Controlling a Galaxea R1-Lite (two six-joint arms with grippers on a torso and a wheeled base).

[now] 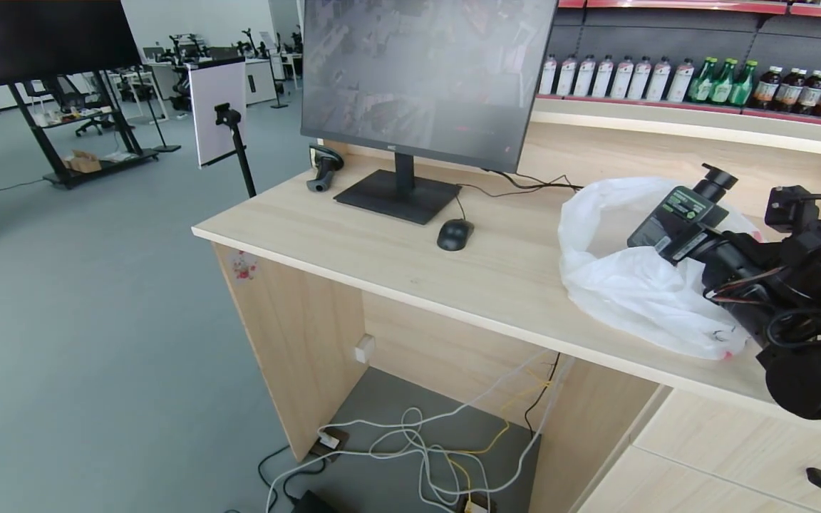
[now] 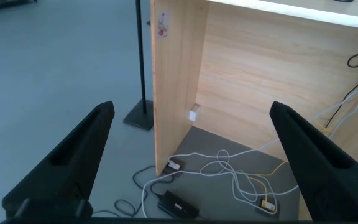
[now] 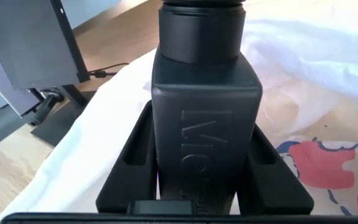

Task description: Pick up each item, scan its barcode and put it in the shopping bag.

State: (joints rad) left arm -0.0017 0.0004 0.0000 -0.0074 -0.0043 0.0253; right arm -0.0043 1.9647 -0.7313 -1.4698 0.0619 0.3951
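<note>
Shopping bag (image 1: 631, 299) on counter (image 1: 382, 249) (grey floor (image 1: 97, 356))

One monitor (image 1: 425, 71), one mouse (image 1: 455, 234) and one barcode scanner (image 1: 324, 167), at ten o'clock from the mouse. One white shopping bag (image 1: 631, 292) and one dark bottle (image 1: 678, 214). On the shelf (image 1: 667, 107), at one o'clock from the bag: about eight pale bottles (image 1: 613, 77), three green bottles (image 1: 723, 82) and four brown bottles (image 1: 799, 91).

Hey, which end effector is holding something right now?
The right end effector, shut on a dark square bottle above the white shopping bag; the left end effector is open and empty.
</note>
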